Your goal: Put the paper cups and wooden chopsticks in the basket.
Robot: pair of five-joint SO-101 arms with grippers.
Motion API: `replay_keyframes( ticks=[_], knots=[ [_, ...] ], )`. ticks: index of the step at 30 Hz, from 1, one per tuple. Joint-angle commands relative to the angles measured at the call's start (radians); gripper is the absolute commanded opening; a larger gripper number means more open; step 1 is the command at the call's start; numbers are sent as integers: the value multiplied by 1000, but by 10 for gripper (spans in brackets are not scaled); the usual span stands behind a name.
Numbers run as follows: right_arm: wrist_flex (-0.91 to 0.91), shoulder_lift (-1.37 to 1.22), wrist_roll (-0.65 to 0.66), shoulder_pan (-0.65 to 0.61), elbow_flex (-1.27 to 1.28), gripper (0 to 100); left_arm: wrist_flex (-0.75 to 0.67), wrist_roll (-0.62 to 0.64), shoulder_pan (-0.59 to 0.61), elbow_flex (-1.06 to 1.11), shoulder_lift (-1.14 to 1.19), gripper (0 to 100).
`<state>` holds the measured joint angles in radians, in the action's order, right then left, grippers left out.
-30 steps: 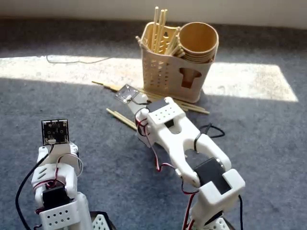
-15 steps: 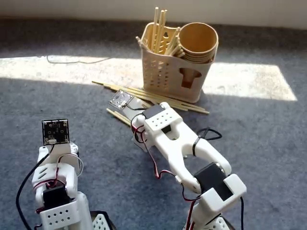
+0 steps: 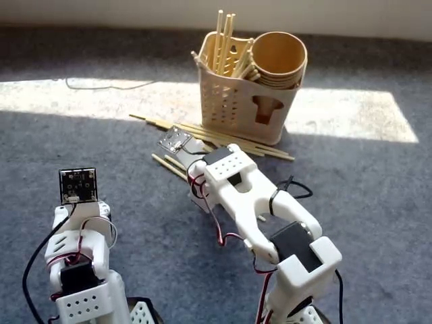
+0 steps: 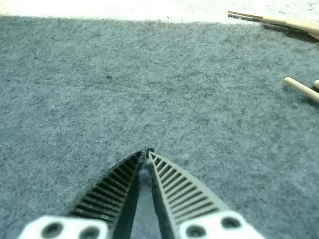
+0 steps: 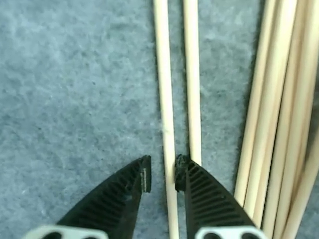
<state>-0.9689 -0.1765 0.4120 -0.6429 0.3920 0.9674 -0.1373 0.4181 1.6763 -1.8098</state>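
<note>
The right gripper (image 5: 162, 173) hangs just over the grey carpet (image 5: 65, 84) with its jaws a narrow way apart. They straddle one wooden chopstick (image 5: 165, 99) that lies flat on the floor. The stick runs between the two tips with a sliver of gap on one side, so it is bracketed rather than visibly clamped. A second chopstick (image 5: 192, 74) lies just beside it and parallel, its end passing under one finger. Near these, a bundle of chopsticks (image 5: 279, 124) lies close-packed along roughly the same line.

In the high view the right arm (image 3: 256, 196) stretches across the middle of the carpet, its wrist over the loose chopsticks (image 3: 270, 150) scattered just in front of the basket (image 3: 226, 108). The perforated cream basket stands upright at the far side, at the edge of a sunlit strip (image 3: 351, 115). A stack of paper cups (image 3: 278, 57) sits in one end of it, and several upright chopsticks (image 3: 223, 34) poke out of the other end.

The left gripper (image 4: 148, 153) is closed tip to tip with nothing in it, low over bare carpet, with the ends of two sticks (image 4: 299, 88) farther off. The left arm (image 3: 77, 229) sits folded at the near left, well apart from the basket. A thin cable (image 3: 101, 86) lies across the sunlit strip
</note>
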Motion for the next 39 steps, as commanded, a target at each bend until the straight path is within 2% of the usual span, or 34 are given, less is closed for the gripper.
replay_keyframes(
  ticks=[1, 3, 8, 12, 18, 23, 27, 34, 39],
  knots=[
    [5, 4, 11, 15, -4, 94, -14, -5, 5, 18, -5, 8],
    [5, 4, 17, 10, -1, 93, -14, -5, 5, 18, -5, 8],
    [4, 5, 172, -15, 2, 2, -14, -5, 5, 18, -5, 8],
    [-12, 15, 172, -13, -2, 4, -14, -5, 5, 18, -5, 8],
    [-156, 27, 172, -21, -19, 4, -14, -5, 5, 18, -5, 8],
    [-163, 183, 170, -15, -22, 4, -15, -5, 5, 18, -5, 8],
    [-143, 348, 29, -16, 39, 4, -15, -5, 5, 18, -5, 8],
    [-4, 558, -219, -19, 156, 4, -15, -5, 5, 18, -5, 8],
    [62, 710, -330, -16, 208, 4, -15, -5, 5, 18, -5, 8]
  ],
)
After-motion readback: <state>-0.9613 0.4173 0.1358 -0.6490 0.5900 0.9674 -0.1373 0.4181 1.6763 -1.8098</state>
